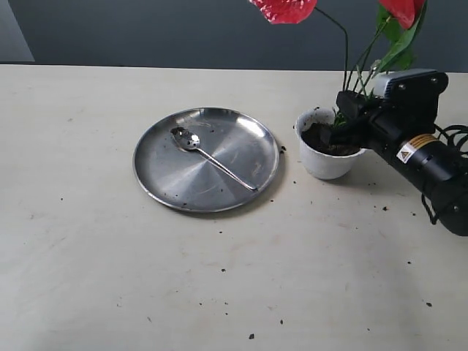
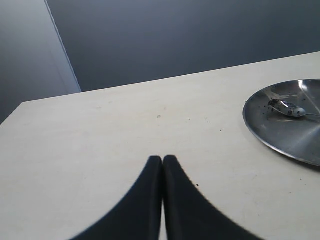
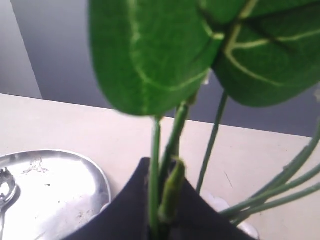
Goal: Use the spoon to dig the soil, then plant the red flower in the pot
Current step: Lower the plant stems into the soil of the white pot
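Note:
The white pot stands right of the steel plate with dark soil inside. The red flower rises from it, its thin green stems pinched between the fingers of my right gripper, which is shut on them just above the pot rim. Broad green leaves fill the right wrist view. The spoon lies across the plate, its bowl at the far left; its bowl also shows in the left wrist view. My left gripper is shut and empty over bare table, out of the exterior view.
A large round steel plate sits mid-table, with its rim in the left wrist view too. Loose soil specks dot the table around the pot and toward the front edge. The right arm reaches in from the right.

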Motion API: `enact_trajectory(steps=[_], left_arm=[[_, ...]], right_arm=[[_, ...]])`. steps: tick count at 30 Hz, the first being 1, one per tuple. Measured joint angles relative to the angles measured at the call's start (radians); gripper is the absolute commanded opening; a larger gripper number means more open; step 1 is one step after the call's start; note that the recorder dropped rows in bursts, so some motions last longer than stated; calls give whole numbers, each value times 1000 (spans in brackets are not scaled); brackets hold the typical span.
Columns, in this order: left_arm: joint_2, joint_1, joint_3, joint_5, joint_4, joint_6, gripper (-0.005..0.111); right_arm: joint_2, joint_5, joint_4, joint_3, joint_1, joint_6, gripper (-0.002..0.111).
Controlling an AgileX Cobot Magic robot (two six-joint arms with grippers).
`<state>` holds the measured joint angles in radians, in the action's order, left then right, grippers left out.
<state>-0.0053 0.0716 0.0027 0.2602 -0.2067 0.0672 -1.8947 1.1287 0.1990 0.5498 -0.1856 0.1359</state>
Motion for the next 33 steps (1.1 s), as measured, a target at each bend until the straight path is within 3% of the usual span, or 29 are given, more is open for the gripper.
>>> enact_trajectory(steps=[33], left_arm=[[0, 0, 0, 0, 0, 0, 2]], right_arm=[[-10, -51, 30, -37, 0, 81, -1]])
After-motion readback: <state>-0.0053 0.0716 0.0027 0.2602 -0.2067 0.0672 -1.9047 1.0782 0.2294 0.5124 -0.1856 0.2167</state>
